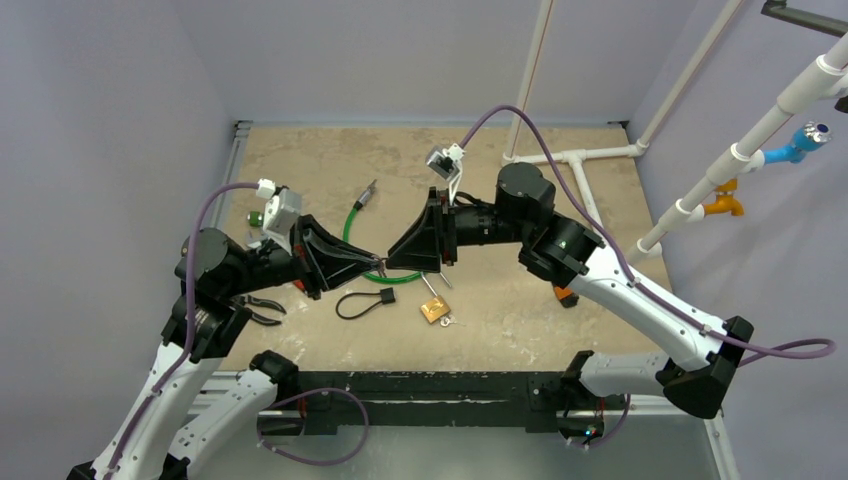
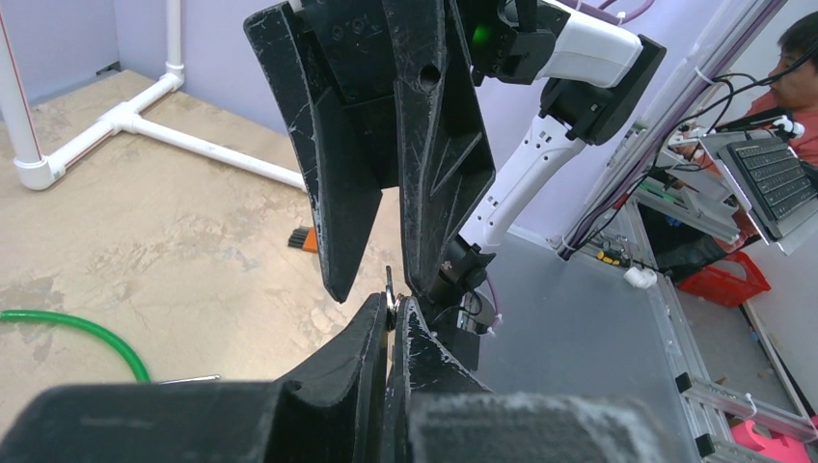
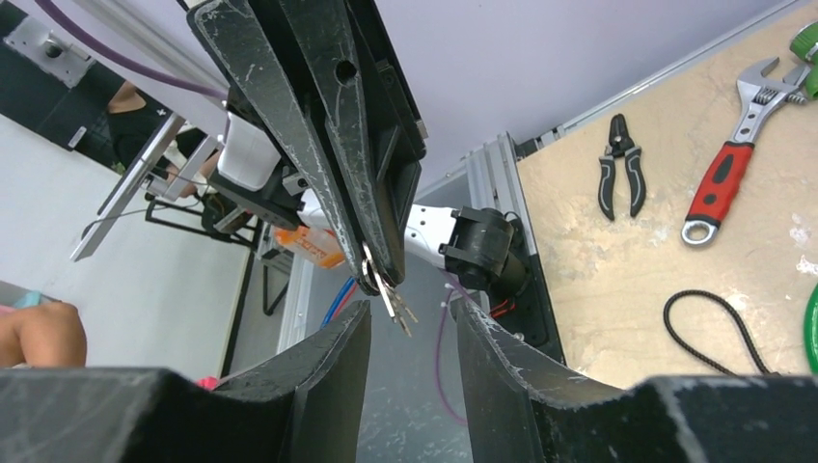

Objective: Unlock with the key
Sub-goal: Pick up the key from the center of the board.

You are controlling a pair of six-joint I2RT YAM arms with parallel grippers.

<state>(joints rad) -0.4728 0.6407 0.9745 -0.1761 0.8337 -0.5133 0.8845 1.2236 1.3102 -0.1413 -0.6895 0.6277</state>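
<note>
A small bunch of keys [image 3: 394, 300] is pinched in my left gripper [image 2: 391, 307], which is shut on it; the key blades stick out past the fingertips. In the top view the left gripper [image 1: 372, 264] meets my right gripper [image 1: 394, 262] tip to tip above the table. My right gripper [image 3: 410, 323] is open, its two fingers on either side of the hanging key blades and not touching them. The brass padlock [image 1: 434, 311] lies on the table just below and right of the two grippers, untouched.
A black cable loop [image 1: 362, 302] lies left of the padlock. A green cable [image 1: 350, 225] curves behind the grippers. Pliers [image 1: 258, 305] and a red-handled wrench [image 3: 723, 174] lie at the left. White pipes [image 1: 575, 155] cross the back right.
</note>
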